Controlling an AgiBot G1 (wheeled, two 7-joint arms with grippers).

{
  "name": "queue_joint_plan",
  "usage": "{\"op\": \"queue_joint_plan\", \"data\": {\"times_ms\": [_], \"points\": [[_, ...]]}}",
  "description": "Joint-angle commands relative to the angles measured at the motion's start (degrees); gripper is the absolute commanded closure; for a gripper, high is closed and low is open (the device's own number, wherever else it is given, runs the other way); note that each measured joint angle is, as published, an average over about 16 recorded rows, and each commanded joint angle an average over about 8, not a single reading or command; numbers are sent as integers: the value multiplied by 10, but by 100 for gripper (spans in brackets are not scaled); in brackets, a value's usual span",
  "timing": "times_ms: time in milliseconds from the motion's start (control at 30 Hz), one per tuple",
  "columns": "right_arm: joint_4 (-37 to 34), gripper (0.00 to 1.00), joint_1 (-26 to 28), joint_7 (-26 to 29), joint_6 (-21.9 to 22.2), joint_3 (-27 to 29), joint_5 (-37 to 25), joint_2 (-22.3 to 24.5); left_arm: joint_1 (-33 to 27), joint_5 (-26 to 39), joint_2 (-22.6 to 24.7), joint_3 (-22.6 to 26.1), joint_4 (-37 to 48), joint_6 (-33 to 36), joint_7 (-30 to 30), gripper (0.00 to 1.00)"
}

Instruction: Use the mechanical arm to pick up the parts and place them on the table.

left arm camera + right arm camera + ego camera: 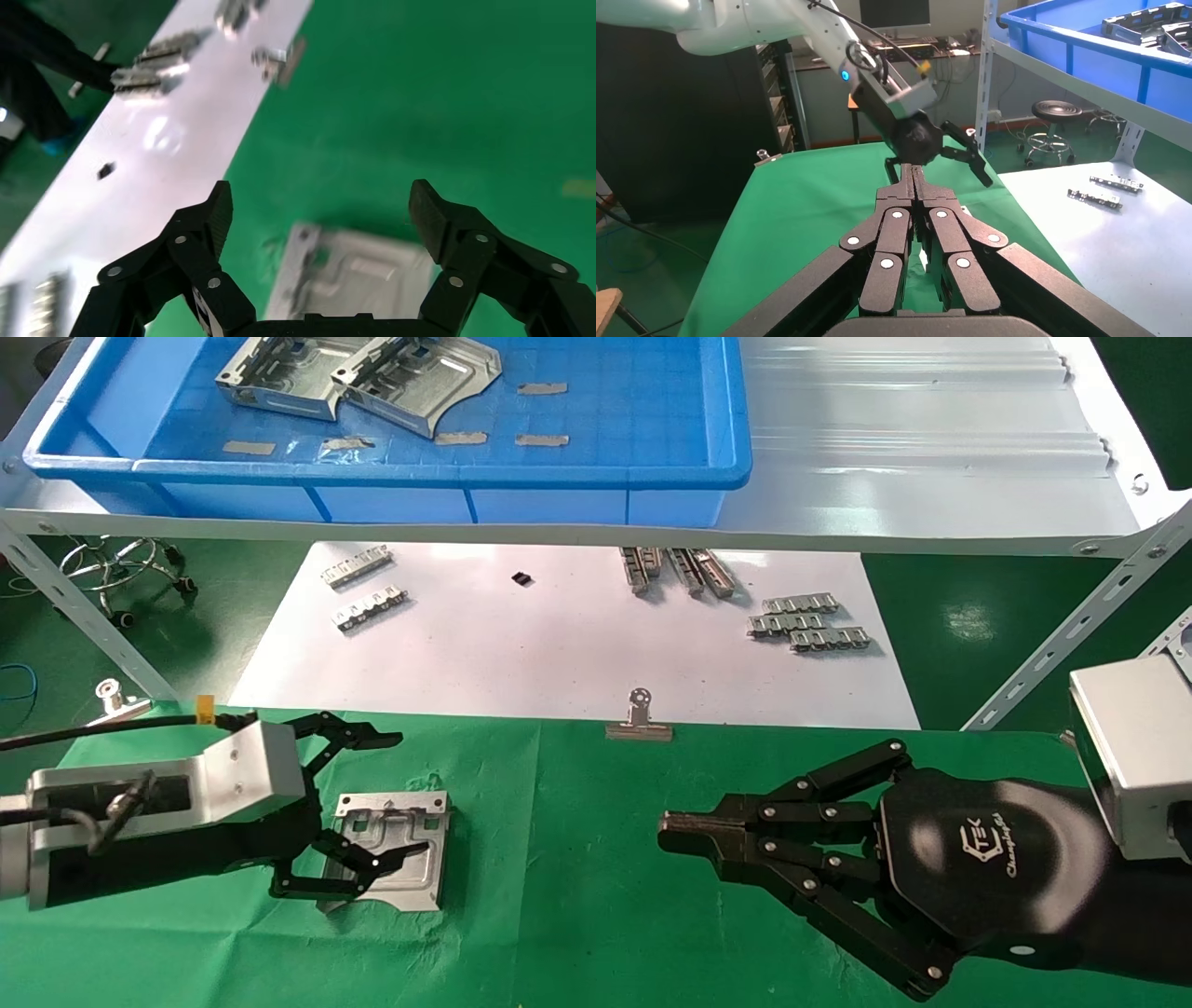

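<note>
Your left gripper sits over the left side of the green table, fingers spread wide, hovering above one part that lies flat on the cloth. Head view shows one finger crossing over the plate; whether it touches, you can't tell. The left wrist view gives you what the head view doesn't: both fingertips well apart, with the plate below and between them, nothing pinched.

Your right gripper rests low over the right side of the table, fingers pressed together, empty. The right wrist view confirms the tips meet, and shows the left gripper farther off.

The head view also shows you two more parts in the blue bin on the far shelf, and small toothed strips on the white sheet.
</note>
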Motion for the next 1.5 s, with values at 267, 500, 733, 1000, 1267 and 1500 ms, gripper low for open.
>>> {"op": "queue_joint_plan", "data": {"times_ms": [267,500,733,1000,1267,1500], "points": [[0,100,0,0,0,0,0,0,78,-160,-18,-53,8,-4,-9,0],[0,57,0,0,0,0,0,0,113,-237,-20,-89,14,4,1,0],[0,0,0,0,0,0,0,0,107,-236,-16,-99,17,34,-5,0],[0,0,0,0,0,0,0,0,100,-237,-9,-113,21,71,-16,0],[0,0,0,0,0,0,0,0,94,-238,-3,-127,24,108,-28,0],[0,0,0,0,0,0,0,0,88,-239,2,-139,27,141,-37,0]]}}
